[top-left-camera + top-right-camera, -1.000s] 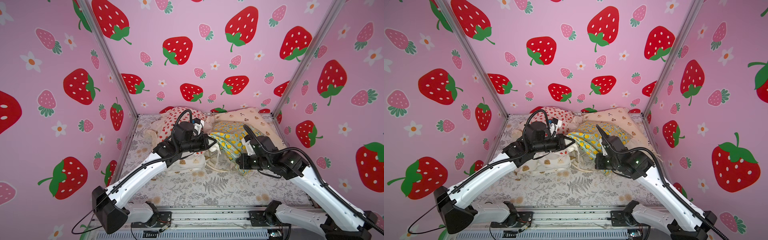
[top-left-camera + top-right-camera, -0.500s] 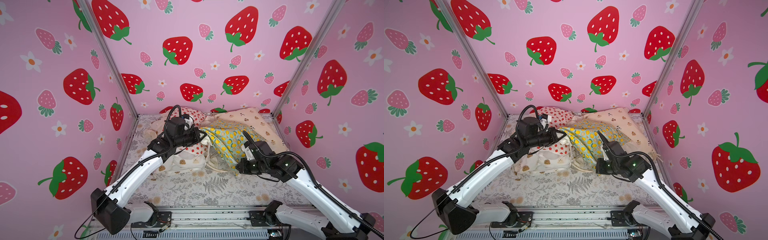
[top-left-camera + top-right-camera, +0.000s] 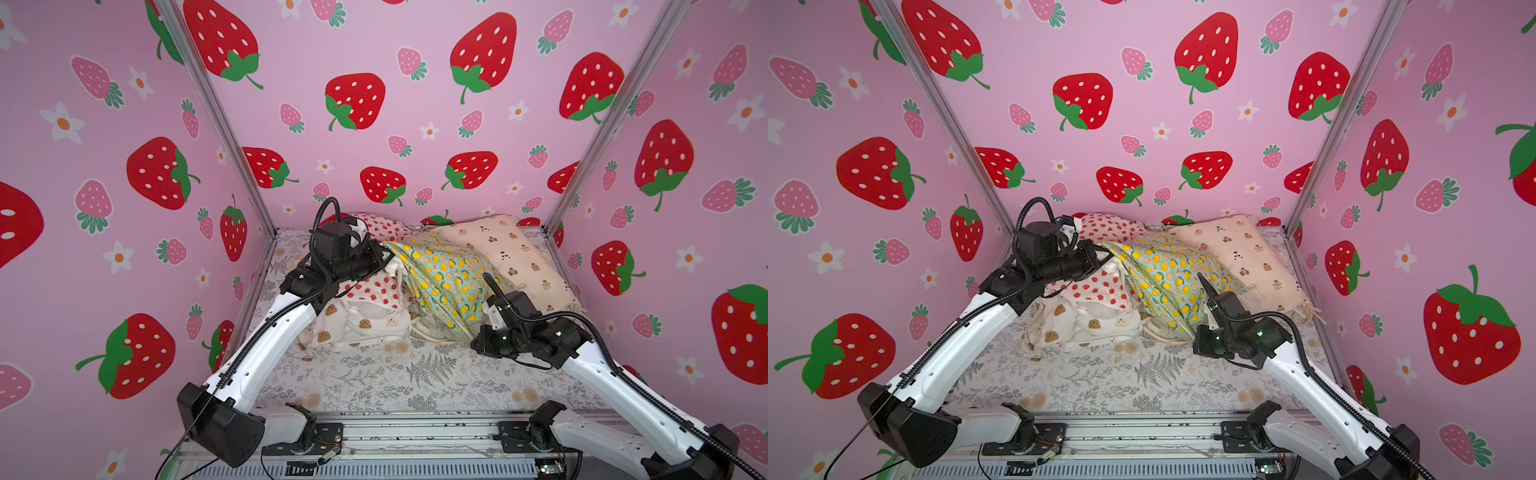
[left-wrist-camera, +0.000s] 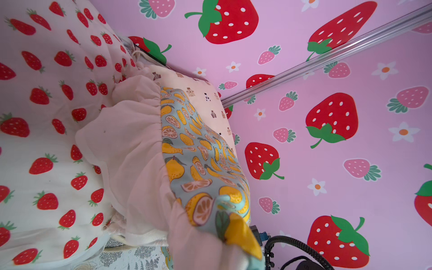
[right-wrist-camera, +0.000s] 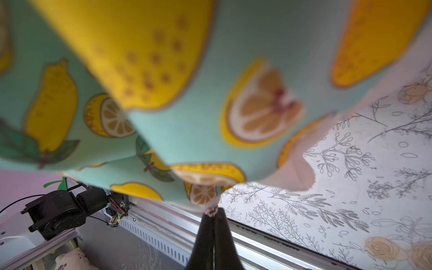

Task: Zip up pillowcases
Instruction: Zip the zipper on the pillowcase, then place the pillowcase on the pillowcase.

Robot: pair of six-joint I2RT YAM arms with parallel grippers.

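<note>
The mint lemon pillowcase (image 3: 440,278) hangs stretched between both arms, seen in both top views. My left gripper (image 3: 381,257) is shut on its far cream-ruffled end (image 4: 131,145); the fabric hides the jaws in the left wrist view. My right gripper (image 5: 213,211) is shut on a small zipper pull at the case's near lower corner (image 3: 465,330). The strawberry pillowcase (image 3: 374,291) lies under the left arm, on top of the cookie pillowcase (image 3: 361,326). The bear pillowcase (image 3: 1246,257) lies at the back right.
A grey fern-print sheet (image 3: 415,374) covers the floor. Pink strawberry walls close in three sides, with aluminium posts (image 3: 232,137) at the back corners. A metal rail (image 3: 415,432) with the two arm bases runs along the front edge.
My left gripper has drawn back and to the left with the lemon case's end. My right gripper has shifted a little toward the front, so the case is now pulled out longer.
</note>
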